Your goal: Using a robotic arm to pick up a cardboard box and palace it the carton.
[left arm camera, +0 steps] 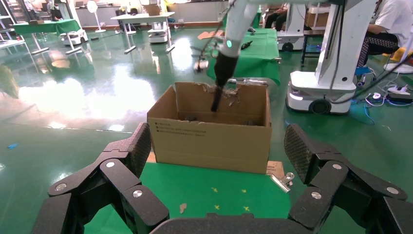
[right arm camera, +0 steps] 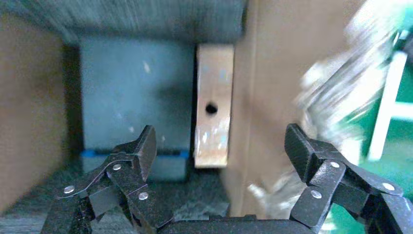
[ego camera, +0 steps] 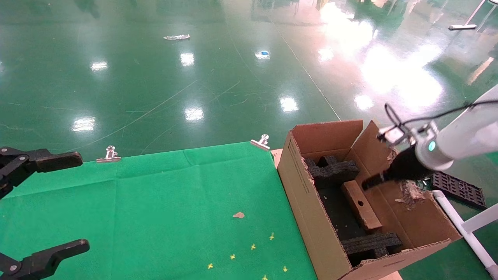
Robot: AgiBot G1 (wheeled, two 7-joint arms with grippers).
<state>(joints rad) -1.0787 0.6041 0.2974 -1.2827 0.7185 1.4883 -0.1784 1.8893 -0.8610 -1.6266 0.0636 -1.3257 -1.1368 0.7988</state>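
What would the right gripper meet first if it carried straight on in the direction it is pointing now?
Probably the cardboard box. The open right gripper points down into the carton, and in the right wrist view the box lies between its fingers. Depth is unclear, so the carton's dark floor beside it is possible.

A: Glossy dark-green painted floor (ego camera: pixel 155 77), scuffed with pale scratches; bright ceiling lights glare off it, strongest at the far right; a thin pale line runs across it

B: Near us, a bright green cloth-covered table (ego camera: pixel 155 210) held by two silver metal binder clips (ego camera: pixel 109 154) at its far edge; small yellow cross marks (ego camera: pixel 253 246) on the cloth

A: From the left wrist view, more green-draped tables (left arm camera: pixel 41 25) stand far off; a white wheeled machine base (left arm camera: pixel 311 92) stands on the floor behind; a seated person (left arm camera: pixel 387 34) shows at the edge
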